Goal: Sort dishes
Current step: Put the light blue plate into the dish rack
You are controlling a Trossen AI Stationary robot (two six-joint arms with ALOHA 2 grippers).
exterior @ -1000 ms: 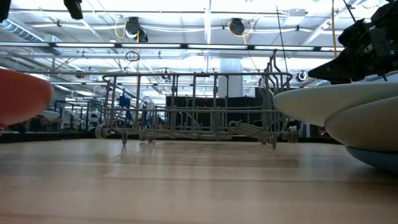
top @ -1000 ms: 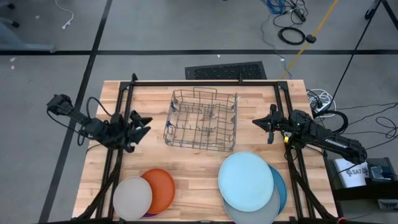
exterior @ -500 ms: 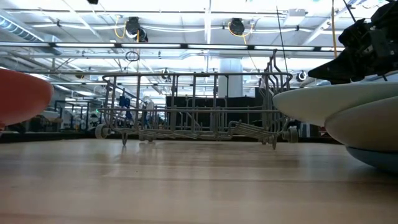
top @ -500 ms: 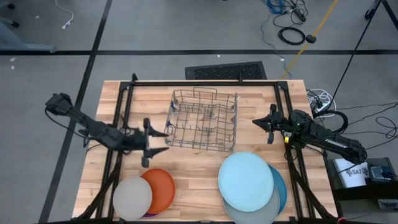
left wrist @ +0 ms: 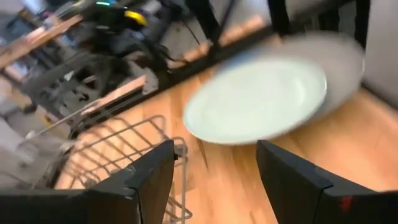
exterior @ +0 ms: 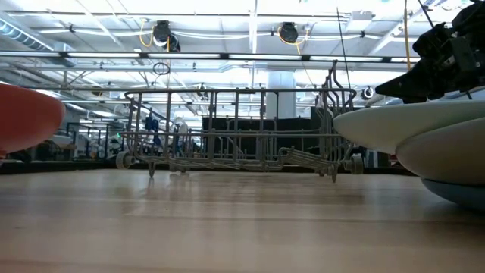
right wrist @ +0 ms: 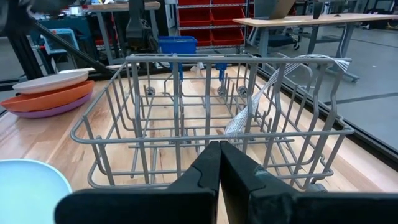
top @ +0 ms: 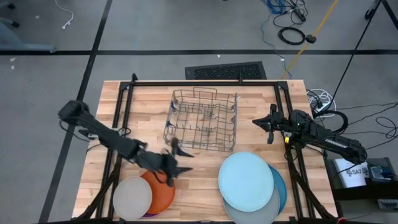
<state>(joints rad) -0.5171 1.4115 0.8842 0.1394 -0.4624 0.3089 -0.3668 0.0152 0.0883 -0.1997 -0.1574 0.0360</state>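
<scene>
**Kid:** From above, where are you?

**Me:** My left gripper (top: pixel 176 163) hangs, fingers wide and empty, high over the bare table, right of the orange plate (top: pixel 160 186). My right gripper (top: pixel 269 126) waits pinched shut by the rack (top: pixel 200 120).

**Kid:** And down low?

**Me:** The rack, the big light blue plate (exterior: pixel 409 125) and the orange one's edge show.

**Kid:** Your left wrist?

**Me:** It faces the big plates. I think I should go down slowly and pinch one rim.

Rack (top: pixel 201 120): grey wire | table (top: pixel 199 177): pale wood planks, black frame | large plates: light blue (top: pixel 245 180) on top, darker blue (top: pixel 281 190) and pale grey (top: pixel 252 214) beneath | small plates: off-white (top: pixel 132 198) over orange (top: pixel 163 186) over purple (right wrist: pixel 53 110) | arms: dark | floor: grey, black stripes
</scene>
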